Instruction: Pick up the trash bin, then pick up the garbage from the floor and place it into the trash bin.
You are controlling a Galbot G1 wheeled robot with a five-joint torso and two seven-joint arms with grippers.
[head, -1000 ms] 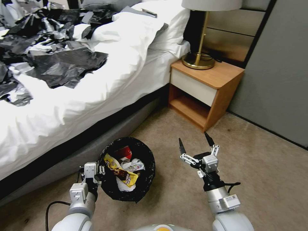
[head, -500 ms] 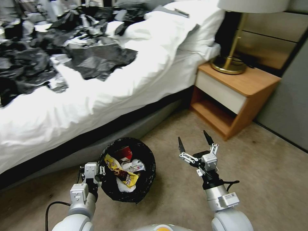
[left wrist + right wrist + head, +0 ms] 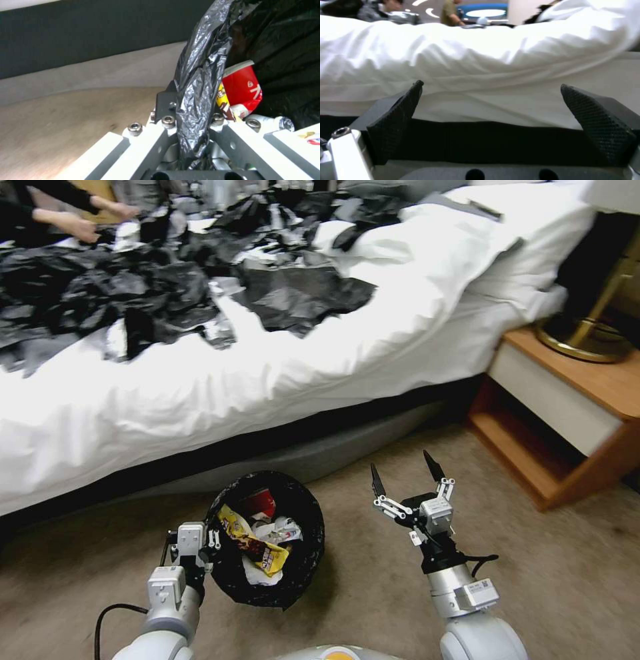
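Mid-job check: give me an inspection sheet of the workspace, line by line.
Surface: beige carpet; no loose litter seen on it.
Job's things: trash bin, black-lined, held by its rim; inside, a yellow snack wrapper, white tissues and a red cup.
Clutter: black plastic sheets heaped on the bed.
Grippers: left gripper shut on the bin's bagged rim; right gripper open, empty, above the carpet beside the bin.
Cables: black cable looping by the left arm; another at the right wrist.
Surroundings: wooden nightstand with a brass lamp base.
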